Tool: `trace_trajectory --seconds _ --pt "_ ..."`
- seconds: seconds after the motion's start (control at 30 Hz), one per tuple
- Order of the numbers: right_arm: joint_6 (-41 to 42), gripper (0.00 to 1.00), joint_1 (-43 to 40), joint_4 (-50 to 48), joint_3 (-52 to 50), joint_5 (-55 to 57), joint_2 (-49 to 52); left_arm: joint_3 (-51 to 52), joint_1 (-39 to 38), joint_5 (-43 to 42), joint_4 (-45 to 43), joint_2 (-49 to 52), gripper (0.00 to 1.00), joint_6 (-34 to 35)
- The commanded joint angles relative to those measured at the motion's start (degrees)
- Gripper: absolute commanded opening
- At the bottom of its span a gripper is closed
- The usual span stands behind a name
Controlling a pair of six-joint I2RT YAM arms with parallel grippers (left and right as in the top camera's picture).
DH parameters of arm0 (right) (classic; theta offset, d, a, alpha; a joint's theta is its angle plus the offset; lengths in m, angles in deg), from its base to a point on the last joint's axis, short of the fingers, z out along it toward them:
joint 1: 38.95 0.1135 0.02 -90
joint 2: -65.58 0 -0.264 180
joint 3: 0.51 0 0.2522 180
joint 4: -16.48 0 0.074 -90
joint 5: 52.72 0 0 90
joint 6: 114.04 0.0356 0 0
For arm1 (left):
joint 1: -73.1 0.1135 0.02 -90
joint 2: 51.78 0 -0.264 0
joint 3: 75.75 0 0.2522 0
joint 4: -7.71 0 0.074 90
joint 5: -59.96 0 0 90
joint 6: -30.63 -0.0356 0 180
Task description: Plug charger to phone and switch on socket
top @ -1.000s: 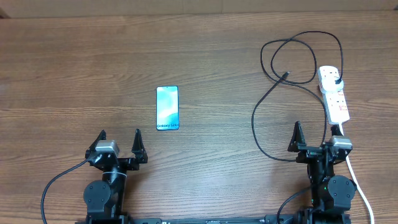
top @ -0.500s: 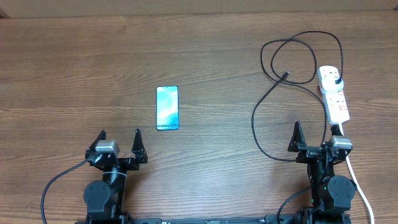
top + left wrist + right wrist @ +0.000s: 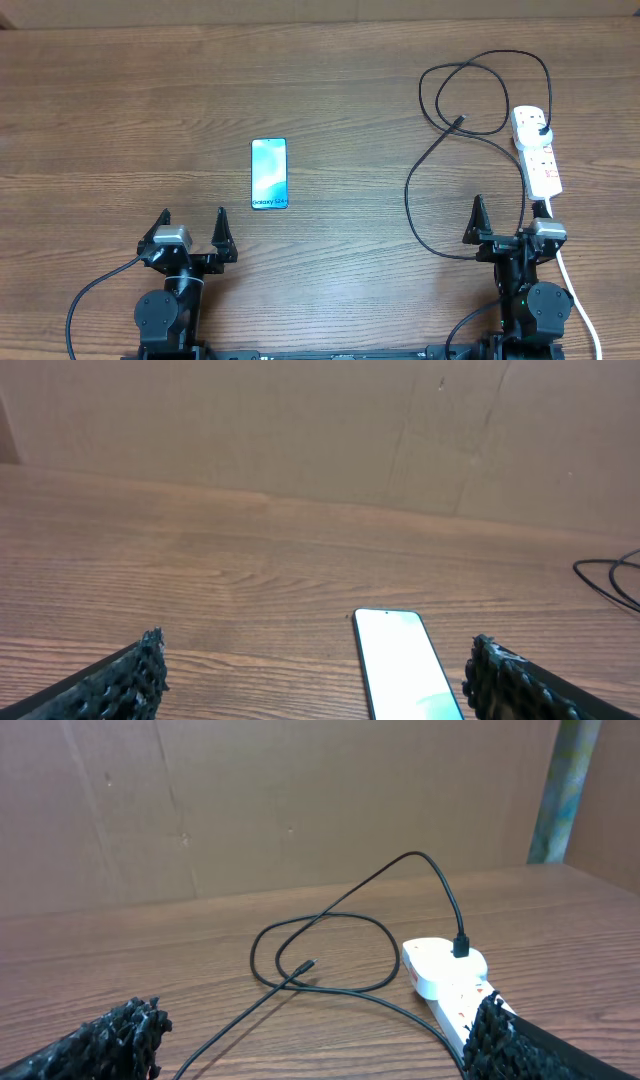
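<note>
Phone (image 3: 269,173) unmoved; left claw (image 3: 192,218), right claw (image 3: 510,215) still agape

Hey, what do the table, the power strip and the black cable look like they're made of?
Table: wood or wood-look laminate, matte, with visible grain lines. Power strip: white moulded plastic, smooth and slightly glossy. Black cable: probably a rubbery plastic sheath, since it lies in loose, soft loops.

The phone (image 3: 269,173) has a light blue screen, the charger (image 3: 408,190) is black, the socket (image 3: 538,155) white with red switches, the tabletop (image 3: 120,110) brown wood-grain.
</note>
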Motion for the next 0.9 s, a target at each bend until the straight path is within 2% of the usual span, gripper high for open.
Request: trace_trajectory --seconds 0.0,0.3,0.47,0.53,0.87 --pt "-0.09 1.0 0.2 -0.35 -0.61 0.57 -0.63 0.2 -0.35 0.35 0.15 -0.44 1.0 -0.87" --pt "-0.09 1.0 0.2 -0.37 -0.61 0.57 -0.63 0.2 -0.35 0.52 0.17 -0.44 1.0 -0.9" --pt "-0.09 1.0 0.2 -0.35 -0.61 0.57 -0.63 0.2 -0.35 2.25 0.15 -0.44 1.0 -5.73" --pt "-0.09 1.0 0.2 -0.35 -0.61 0.55 -0.63 0.2 -0.35 3.04 -1.62 -0.44 1.0 -9.27" --pt "-0.09 1.0 0.2 -0.35 -0.61 0.55 -0.63 0.2 -0.35 5.53 -9.64 -0.44 1.0 -9.07"
